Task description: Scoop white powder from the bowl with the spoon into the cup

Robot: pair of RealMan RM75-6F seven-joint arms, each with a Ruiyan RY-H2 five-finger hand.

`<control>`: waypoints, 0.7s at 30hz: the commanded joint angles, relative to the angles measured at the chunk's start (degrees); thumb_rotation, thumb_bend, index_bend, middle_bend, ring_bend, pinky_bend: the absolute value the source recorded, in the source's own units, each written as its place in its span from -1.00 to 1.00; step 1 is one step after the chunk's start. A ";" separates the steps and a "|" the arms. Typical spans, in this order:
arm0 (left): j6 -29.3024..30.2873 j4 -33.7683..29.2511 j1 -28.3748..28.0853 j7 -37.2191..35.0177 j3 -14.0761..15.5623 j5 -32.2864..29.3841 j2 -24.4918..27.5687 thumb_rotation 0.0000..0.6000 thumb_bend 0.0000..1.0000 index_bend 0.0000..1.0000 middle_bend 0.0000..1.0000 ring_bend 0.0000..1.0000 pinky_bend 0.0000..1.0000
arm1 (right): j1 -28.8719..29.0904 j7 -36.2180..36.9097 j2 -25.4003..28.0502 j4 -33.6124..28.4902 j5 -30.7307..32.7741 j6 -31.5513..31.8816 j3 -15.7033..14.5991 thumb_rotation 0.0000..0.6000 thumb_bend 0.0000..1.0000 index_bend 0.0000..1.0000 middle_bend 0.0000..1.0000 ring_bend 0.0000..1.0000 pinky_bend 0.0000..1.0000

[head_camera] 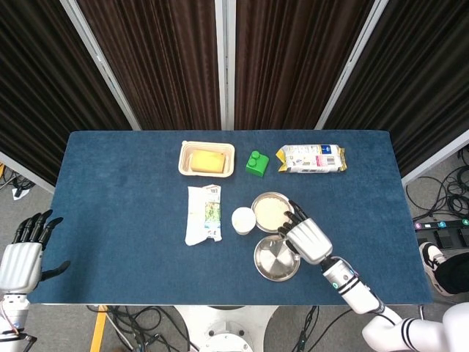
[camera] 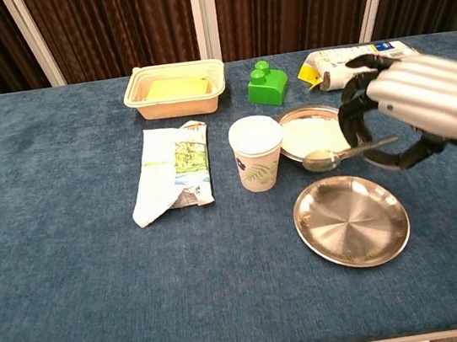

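Landmark for all places: the paper cup [camera: 257, 152], white with a green leaf print, upright near the middle of the blue table [camera: 71, 261].

Far left of the cup, off the table edge in the head view: the left hand [head_camera: 23, 253], low, fingers apart and pointing up, holding nothing.

Left of the cup, just beside: a flat white and green packet [camera: 172, 172], with print too small to read. Behind it and left of the cup: a beige tray [camera: 174, 89] with a yellow block inside.

Behind the cup, slightly right: a green toy block [camera: 266, 83].

Just right of the cup: the metal bowl [camera: 315, 135] with white powder inside. In front of the bowl, right of the cup: an empty steel plate [camera: 351, 221].

Above the bowl's front rim, right of the cup: the spoon [camera: 347, 154], lying nearly level, its scoop end toward the cup, handle pinched in the right hand [camera: 417, 110]. Fingers curled around the handle, back of the hand turned up, forearm leaving to the right.

Far right behind the cup: a white snack bag [head_camera: 311, 158] with yellow and blue marks, writing not readable.

Behind the table: dark curtains [head_camera: 161, 59] with pale metal posts [head_camera: 225, 62].
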 commanded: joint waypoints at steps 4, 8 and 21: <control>0.15 0.01 0.10 -0.27 0.13 0.12 0.06 1.00 -0.85 -0.56 -0.64 -0.82 -0.78 | -3.10 1.29 -5.55 6.72 -3.37 1.01 -1.46 1.00 -0.39 0.17 0.11 -0.66 -1.00; 0.05 0.12 0.05 -0.25 0.15 0.10 -0.02 1.00 -0.85 -0.56 -0.64 -0.82 -0.78 | -3.98 0.44 -7.31 9.34 -4.38 0.33 -1.90 1.00 -0.40 -0.01 0.01 -0.72 -1.00; 0.04 0.90 0.00 -1.80 0.32 0.44 -0.38 1.00 -0.85 -0.56 -0.64 -0.82 -0.78 | -9.15 1.44 4.02 -3.01 -1.26 5.80 1.72 1.00 -0.39 -0.63 -0.40 -0.90 -1.00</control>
